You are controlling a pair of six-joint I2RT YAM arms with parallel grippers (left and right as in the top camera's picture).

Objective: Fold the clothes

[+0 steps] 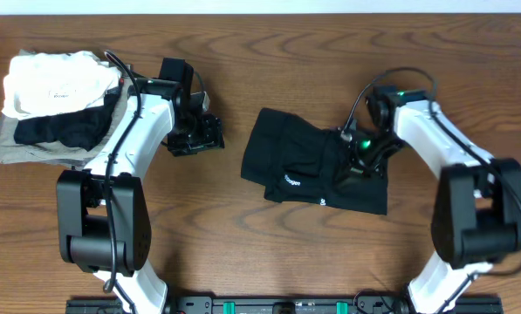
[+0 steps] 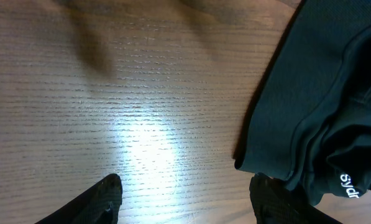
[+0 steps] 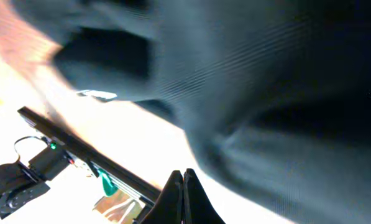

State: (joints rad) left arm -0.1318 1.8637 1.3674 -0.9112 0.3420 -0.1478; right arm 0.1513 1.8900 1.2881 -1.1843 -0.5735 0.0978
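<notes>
right gripper (image 3: 184, 178) clenched over the crumpled black t-shirt (image 1: 308, 166) (small white print showing); left gripper (image 2: 185, 194) parted beside it.

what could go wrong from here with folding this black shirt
1. The right gripper is shut over the shirt with no cloth visibly pinched; lifting may leave the shirt behind or only bunch it further.
2. The left gripper hangs open above bare table beside the shirt's edge; closing there would likely grab nothing.
3. The left arm is right beside the stack of folded clothes; a wide swing might topple it.
</notes>
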